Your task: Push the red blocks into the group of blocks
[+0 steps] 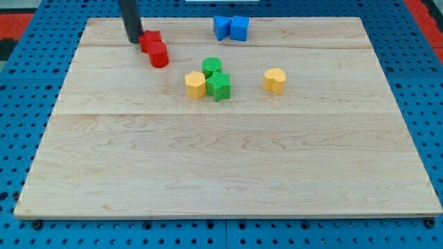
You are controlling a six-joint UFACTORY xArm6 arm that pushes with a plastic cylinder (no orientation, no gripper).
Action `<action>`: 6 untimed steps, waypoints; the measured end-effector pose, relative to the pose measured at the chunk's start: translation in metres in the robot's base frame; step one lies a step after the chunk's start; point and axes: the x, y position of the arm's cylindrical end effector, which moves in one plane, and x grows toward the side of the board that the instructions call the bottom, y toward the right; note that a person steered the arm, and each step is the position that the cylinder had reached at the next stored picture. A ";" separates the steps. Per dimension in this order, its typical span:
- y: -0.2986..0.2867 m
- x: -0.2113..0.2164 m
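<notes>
Tip (pixel 134 39) against far-left side of red blocks, push into group under way.
No gripper on rod, nothing held; touching upper red block (pixel 149 41), lower red block (pixel 159 54) just right and nearer. Group, green blocks (pixel 215 77) with yellow block (pixel 196 85), well right and nearer on surface (pixel 208 173). Next: likely drive right and nearer, keeping both reds ahead.

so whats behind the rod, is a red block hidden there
My tip sits at the upper-left edge of the two red blocks, touching or nearly so. Both reds show to its right. The rod covers a strip of the wooden board, so anything behind it cannot be seen.
</notes>
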 end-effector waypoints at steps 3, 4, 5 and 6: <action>0.068 0.048; 0.068 0.071; 0.072 0.089; 0.082 0.087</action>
